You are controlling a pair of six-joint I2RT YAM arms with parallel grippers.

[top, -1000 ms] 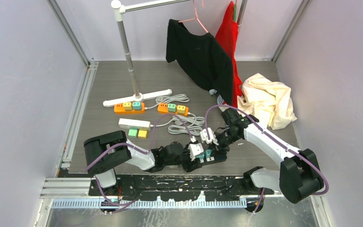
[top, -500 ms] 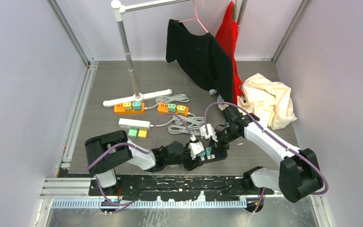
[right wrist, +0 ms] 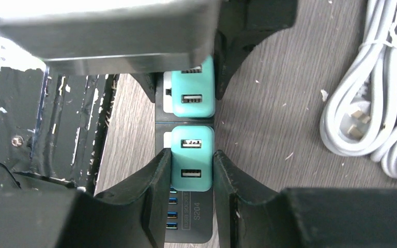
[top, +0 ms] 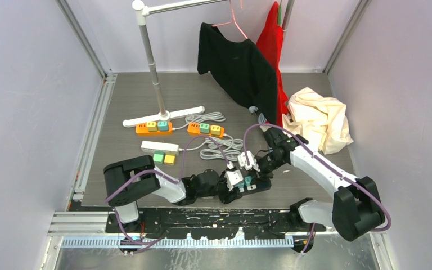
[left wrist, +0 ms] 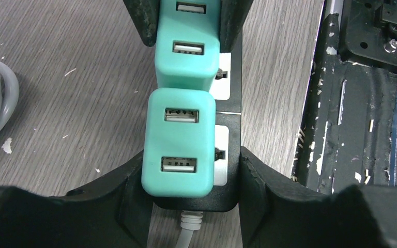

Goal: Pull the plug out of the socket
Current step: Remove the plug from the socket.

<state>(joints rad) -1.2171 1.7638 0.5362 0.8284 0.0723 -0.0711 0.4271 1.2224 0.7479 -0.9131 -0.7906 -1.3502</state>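
A black power strip (top: 257, 186) lies near the table's front edge with two teal USB plugs in it. My left gripper (top: 235, 187) is shut on the cable end of the strip (left wrist: 227, 194), its fingers (left wrist: 256, 178) on either side of it, beside the near teal plug (left wrist: 178, 139). My right gripper (top: 254, 174) is shut on the other teal plug (right wrist: 191, 160), which sits in the strip (right wrist: 188, 222). That plug shows at the top of the left wrist view (left wrist: 187, 51), between the right fingers.
Two orange power strips (top: 153, 127) (top: 206, 129), a white strip (top: 160, 147) and coiled white cable (top: 225, 147) lie behind. A rack stand (top: 163, 116), hanging black and red clothes and a cream cloth (top: 318, 118) stand further back. The black base rail (left wrist: 362, 103) runs beside the strip.
My right wrist lifted a little and came back down. Both grippers keep their holds, and the teal plug stays seated in the strip.
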